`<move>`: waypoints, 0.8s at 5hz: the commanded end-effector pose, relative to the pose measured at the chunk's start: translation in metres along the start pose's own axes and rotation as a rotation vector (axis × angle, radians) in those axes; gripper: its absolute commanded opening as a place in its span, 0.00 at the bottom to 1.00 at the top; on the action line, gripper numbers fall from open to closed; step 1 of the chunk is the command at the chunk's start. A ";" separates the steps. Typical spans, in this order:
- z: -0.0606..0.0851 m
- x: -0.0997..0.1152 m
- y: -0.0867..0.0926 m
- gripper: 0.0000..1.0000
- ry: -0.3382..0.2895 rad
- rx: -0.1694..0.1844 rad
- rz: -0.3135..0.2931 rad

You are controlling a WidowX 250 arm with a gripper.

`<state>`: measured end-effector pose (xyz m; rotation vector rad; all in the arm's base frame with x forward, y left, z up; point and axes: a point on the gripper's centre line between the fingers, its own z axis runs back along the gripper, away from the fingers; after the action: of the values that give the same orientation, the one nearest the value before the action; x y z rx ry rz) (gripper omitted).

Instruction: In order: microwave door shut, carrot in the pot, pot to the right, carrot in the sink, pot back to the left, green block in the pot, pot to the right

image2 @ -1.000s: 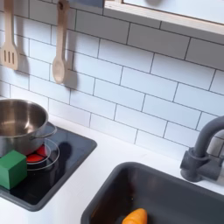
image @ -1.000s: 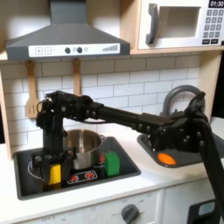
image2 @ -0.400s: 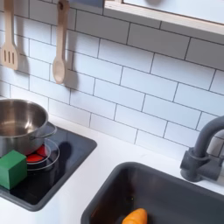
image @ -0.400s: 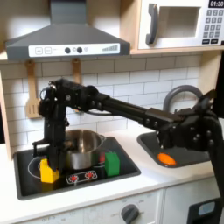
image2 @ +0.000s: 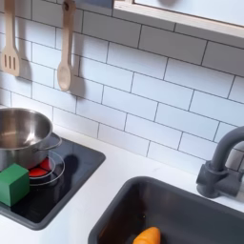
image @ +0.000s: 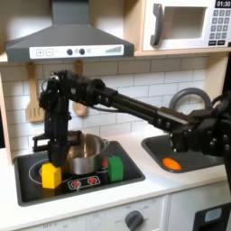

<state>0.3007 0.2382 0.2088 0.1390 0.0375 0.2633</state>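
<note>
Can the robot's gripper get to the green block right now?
Probably yes. In the first exterior view the gripper hangs over the stovetop's left side, by the pot. The green block stands on the pot's other side with nothing on top, so coming down from above looks free.

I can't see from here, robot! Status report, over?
Gripper above stove's left, jaws unclear. Carrot in sink; pot on stovetop, green block beside it, not inside. Yellow block under gripper.

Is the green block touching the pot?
Apart. In the second exterior view, the green block stands in front of the pot, with red burner and stovetop showing between them.
</note>
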 end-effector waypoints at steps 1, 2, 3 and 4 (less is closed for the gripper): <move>0.011 0.017 -0.039 0.00 -0.067 -0.068 -0.079; 0.009 0.023 -0.063 1.00 -0.059 -0.128 -0.153; 0.014 0.018 -0.089 1.00 -0.067 -0.149 -0.233; 0.013 0.013 -0.109 1.00 -0.051 -0.162 -0.288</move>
<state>0.3405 0.1338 0.2104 -0.0165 -0.0236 -0.0305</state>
